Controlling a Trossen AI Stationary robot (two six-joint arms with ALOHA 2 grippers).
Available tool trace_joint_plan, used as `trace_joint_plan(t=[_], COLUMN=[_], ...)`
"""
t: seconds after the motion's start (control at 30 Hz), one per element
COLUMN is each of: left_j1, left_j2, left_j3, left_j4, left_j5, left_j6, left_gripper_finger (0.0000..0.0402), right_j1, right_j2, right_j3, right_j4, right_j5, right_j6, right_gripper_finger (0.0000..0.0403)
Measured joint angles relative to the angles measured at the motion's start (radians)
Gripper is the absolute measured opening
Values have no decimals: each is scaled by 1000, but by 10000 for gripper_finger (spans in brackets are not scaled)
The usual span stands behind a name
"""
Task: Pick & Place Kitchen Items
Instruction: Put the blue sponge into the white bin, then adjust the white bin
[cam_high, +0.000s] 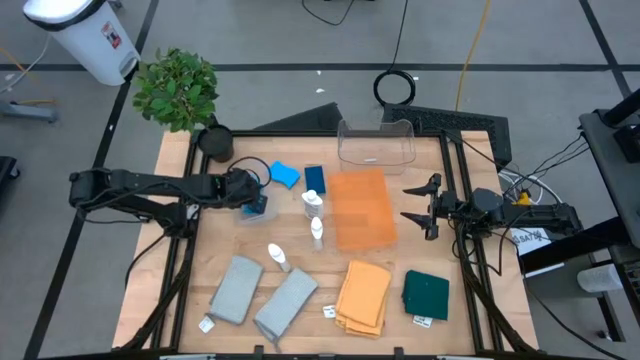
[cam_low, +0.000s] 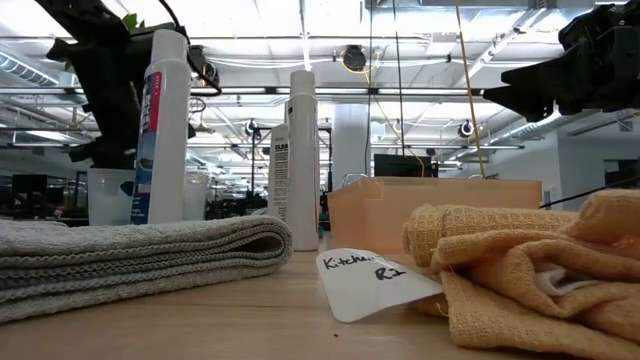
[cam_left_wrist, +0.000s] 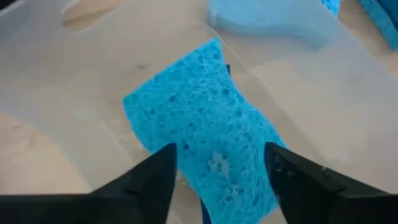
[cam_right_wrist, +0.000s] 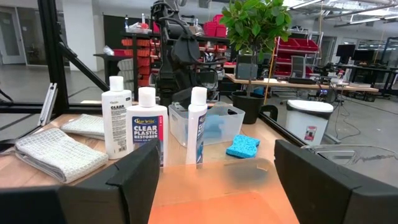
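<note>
Over the clear bin (cam_left_wrist: 348, 87), left gripper (cam_left_wrist: 217, 171) jaws apart astride blue sponge (cam_left_wrist: 205, 130); sponge may cling, lifting out on retreat.

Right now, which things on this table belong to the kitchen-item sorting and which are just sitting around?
Job: blue rectangular sponges, three small white plastic bottles, grey folded cloths, orange folded cloth, dark green folded cloth.
Just there: green potted plant, white bin.

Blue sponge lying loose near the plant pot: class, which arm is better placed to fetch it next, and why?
Probably left. The left gripper hangs open over the small clear bin, close to the blue sponge. The right gripper waits open past the orange tray, farther off.
</note>
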Motion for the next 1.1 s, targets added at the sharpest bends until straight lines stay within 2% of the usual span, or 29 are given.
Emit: trace_joint_plan(t=[0.23, 0.6, 0.73, 0.97, 1.03, 1.1], left_j1=[13, 41, 54, 80, 88, 97], left_j2=[-4, -87, -93, -69, -52, -27], left_j3=[20, 137, 151, 153, 153, 153], left_j4=[-6, -10, 110, 431, 474, 497], left_j5=[21, 20, 13, 21, 66, 169], left_j6=[98, 193, 254, 452, 484, 492], left_gripper_finger=[307, 312, 312, 312, 312, 312], right_j1=[0, 0, 0, 0, 0, 0], right_j2=[0, 0, 0, 0, 0, 0], right_j3=[0, 0, 0, 0, 0, 0], right_j4=[0, 0, 0, 0, 0, 0], right_j5=[0, 0, 0, 0, 0, 0], right_j6=[0, 0, 0, 0, 0, 0], right_gripper_finger=[279, 279, 279, 279, 279, 279])
